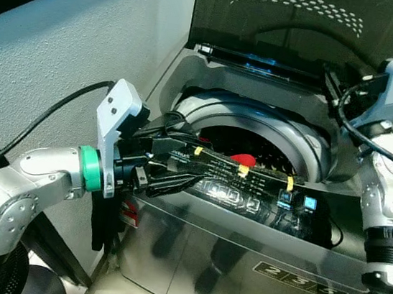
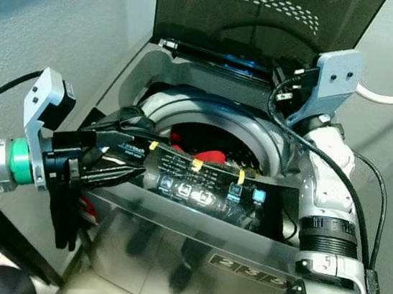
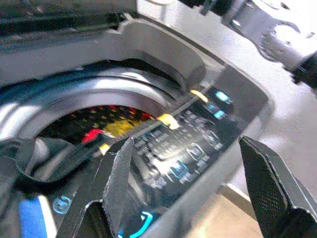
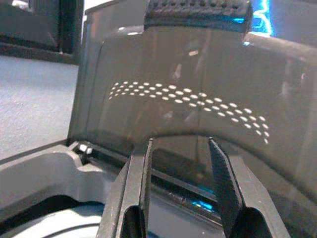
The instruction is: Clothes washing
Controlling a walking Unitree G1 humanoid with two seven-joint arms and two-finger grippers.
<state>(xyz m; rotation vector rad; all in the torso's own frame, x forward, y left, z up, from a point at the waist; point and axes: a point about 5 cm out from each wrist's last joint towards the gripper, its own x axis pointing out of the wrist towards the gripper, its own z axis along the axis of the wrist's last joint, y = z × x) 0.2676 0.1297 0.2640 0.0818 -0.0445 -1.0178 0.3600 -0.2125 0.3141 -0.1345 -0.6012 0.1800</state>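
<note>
We find our left gripper [image 1: 179, 170] reaching over the front left corner of the washing machine [image 1: 239, 261], its two black fingers spread apart with nothing between them; in the left wrist view one finger [image 3: 119, 178] lies across the near end of the control panel [image 3: 198, 144] while the other stands off past the machine's front edge. The panel runs along the front rim of the machine, dark and glossy, with lit blue buttons [image 1: 296, 201] toward its right end and yellow tags along its back edge. Just behind it the round drum opening [image 1: 256, 137] holds the clothes [image 1: 244, 159], a red piece showing among darker fabric. Our right gripper [image 4: 181, 188] is raised at the back right of the machine, its fingers parted a little and empty, pointing at the upright dark lid [image 4: 198, 104] with its curved band of pale dots. A grey wall [image 1: 62, 64] stands to the machine's left
</note>
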